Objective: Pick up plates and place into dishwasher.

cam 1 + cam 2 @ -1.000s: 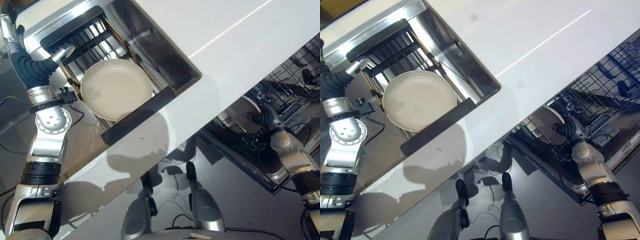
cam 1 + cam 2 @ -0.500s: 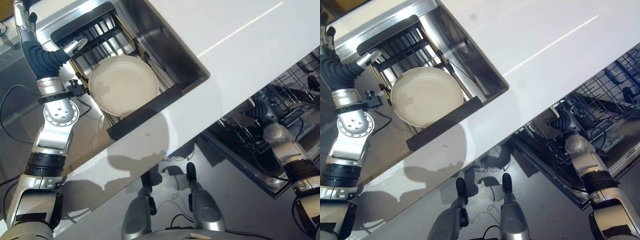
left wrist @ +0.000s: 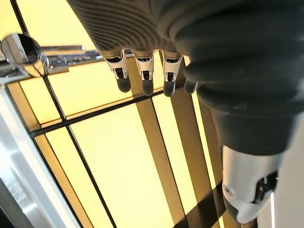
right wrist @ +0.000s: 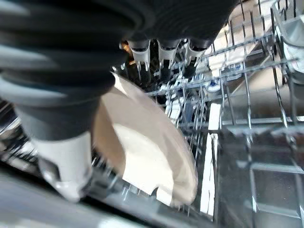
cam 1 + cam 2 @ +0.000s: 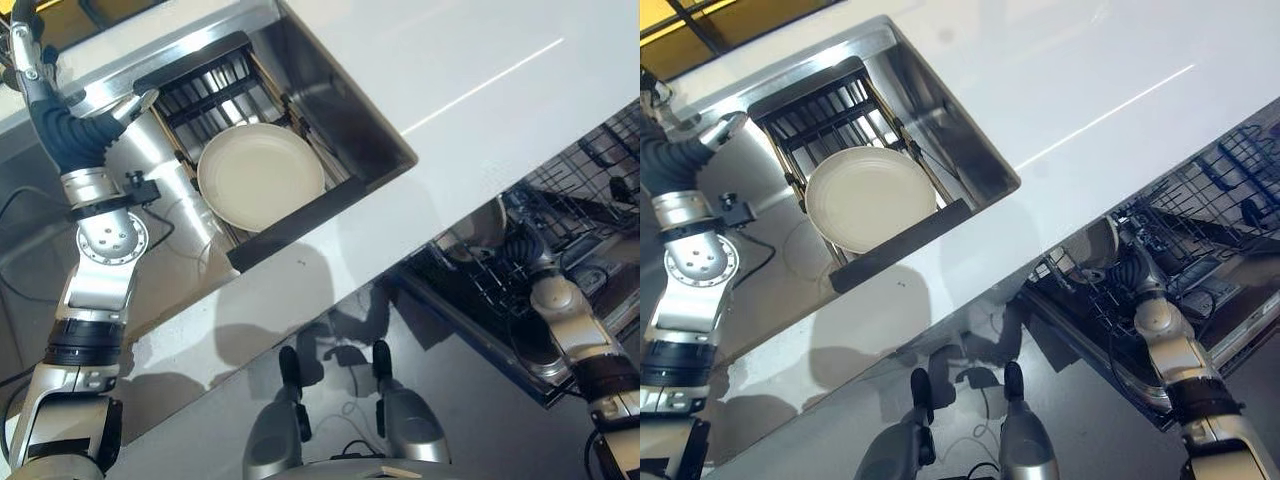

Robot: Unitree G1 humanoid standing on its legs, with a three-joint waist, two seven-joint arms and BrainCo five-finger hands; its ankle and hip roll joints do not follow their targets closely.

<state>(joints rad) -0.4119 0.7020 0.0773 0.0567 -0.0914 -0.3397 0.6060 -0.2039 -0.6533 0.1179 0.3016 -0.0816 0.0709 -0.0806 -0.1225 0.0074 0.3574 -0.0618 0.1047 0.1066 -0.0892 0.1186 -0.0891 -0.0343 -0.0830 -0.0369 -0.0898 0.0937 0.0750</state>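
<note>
Right wrist view: a round cream plate [image 4: 156, 156] has been released by the right robot hand [image 4: 71, 156] among the dishwasher's wire rack [image 4: 247, 95], where slotting is judged next.

Bright overhead light washes the glossy white countertop [image 5: 480, 90], with soft grey shadows pooling along its front edge. The shiny steel sink [image 5: 970, 140] walls throw glare. A round cream plate [image 4: 152, 147] is motion-blurred in the right wrist view; yellow backlit window panes [image 3: 118, 161] glow.
</note>
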